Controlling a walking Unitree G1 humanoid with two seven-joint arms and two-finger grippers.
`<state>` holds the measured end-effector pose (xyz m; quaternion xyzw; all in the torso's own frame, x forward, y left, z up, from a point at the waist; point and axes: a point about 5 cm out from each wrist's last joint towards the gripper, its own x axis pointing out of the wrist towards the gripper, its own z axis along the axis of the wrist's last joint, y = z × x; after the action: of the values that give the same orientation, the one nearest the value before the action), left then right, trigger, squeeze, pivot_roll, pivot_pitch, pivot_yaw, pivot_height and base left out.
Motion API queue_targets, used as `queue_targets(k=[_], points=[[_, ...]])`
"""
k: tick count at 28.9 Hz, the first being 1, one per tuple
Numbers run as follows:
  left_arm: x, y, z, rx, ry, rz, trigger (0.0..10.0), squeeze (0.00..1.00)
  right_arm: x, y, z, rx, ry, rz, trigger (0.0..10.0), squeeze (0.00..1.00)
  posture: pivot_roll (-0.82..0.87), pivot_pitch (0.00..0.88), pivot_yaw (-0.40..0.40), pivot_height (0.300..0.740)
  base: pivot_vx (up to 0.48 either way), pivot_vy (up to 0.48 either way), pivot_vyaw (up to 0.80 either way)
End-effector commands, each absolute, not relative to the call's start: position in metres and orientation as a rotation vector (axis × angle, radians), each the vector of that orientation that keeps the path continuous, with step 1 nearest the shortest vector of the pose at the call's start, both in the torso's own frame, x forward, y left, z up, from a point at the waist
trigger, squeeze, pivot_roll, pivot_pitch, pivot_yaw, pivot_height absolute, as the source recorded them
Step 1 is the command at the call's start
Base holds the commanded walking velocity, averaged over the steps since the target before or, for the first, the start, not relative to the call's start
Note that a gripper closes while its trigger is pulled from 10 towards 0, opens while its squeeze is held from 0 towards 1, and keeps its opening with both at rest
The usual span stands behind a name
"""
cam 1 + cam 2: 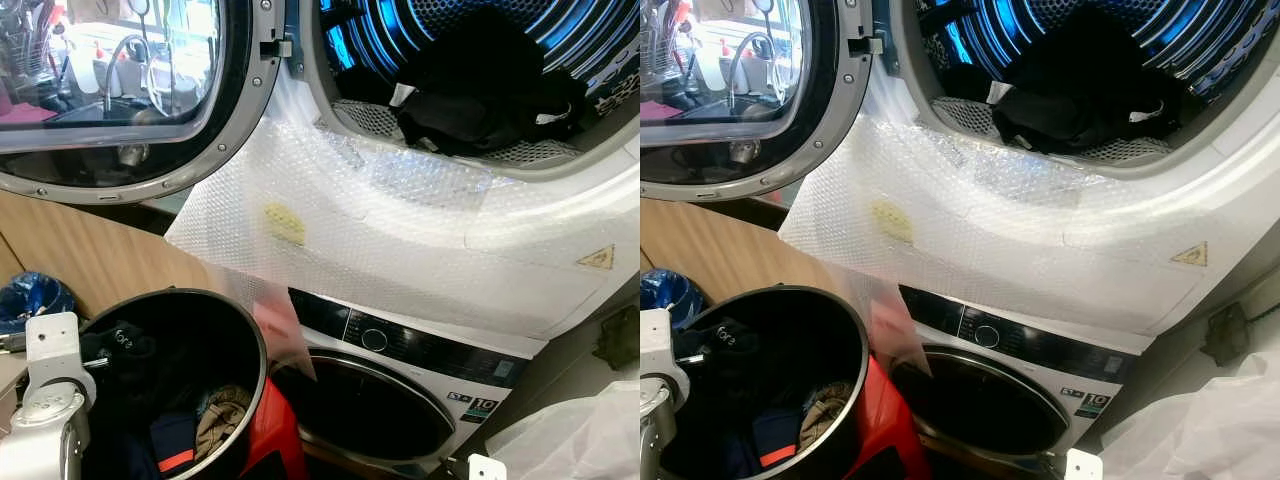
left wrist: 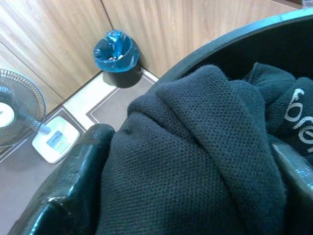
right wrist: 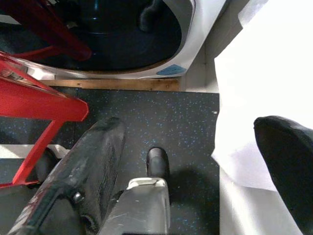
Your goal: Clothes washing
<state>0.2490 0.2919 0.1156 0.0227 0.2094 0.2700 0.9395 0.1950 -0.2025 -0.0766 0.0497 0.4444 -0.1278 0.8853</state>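
The upper machine's drum [image 1: 470, 80] stands open with dark clothes [image 1: 490, 100] piled inside. A black laundry bucket [image 1: 235, 330] sits at lower left and holds several garments. My left gripper [image 2: 186, 186] is at the bucket's rim, open around a dark knit garment [image 2: 195, 147] with white lettering; its silver wrist [image 1: 50, 400] shows beside the bucket. My right gripper [image 3: 186, 171] hangs open and empty low over the speckled floor, near the lower washer.
The round door [image 1: 130, 90] is swung open to the left. Bubble wrap [image 1: 400, 230] covers the upper machine's front. Lower washer [image 1: 400, 370] has its door shut. A red stool [image 1: 275, 430] carries the bucket. Blue-lined bin [image 1: 30, 298], fan [image 2: 14, 112], white plastic sheet [image 1: 570, 440].
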Motion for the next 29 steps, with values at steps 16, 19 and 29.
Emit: queue_targets(k=[16,19,29], points=[[0.253,0.273,0.102,-0.009,0.457,0.474,0.0,0.00,0.196,-0.206,-0.076,0.092,0.928,-0.264,10.0,0.00,0.05,0.012,-0.071,0.740,0.000,0.000,0.00],[0.254,0.271,0.102,-0.007,0.453,0.466,0.0,0.00,0.195,-0.206,-0.076,0.090,0.930,-0.264,10.0,0.00,0.05,0.005,-0.071,0.740,0.000,0.000,0.00],[0.255,0.260,0.098,-0.029,0.446,0.430,0.0,0.00,0.193,-0.209,-0.077,0.083,0.935,-0.263,10.0,0.00,0.05,0.000,-0.080,0.740,0.000,0.000,0.00]])
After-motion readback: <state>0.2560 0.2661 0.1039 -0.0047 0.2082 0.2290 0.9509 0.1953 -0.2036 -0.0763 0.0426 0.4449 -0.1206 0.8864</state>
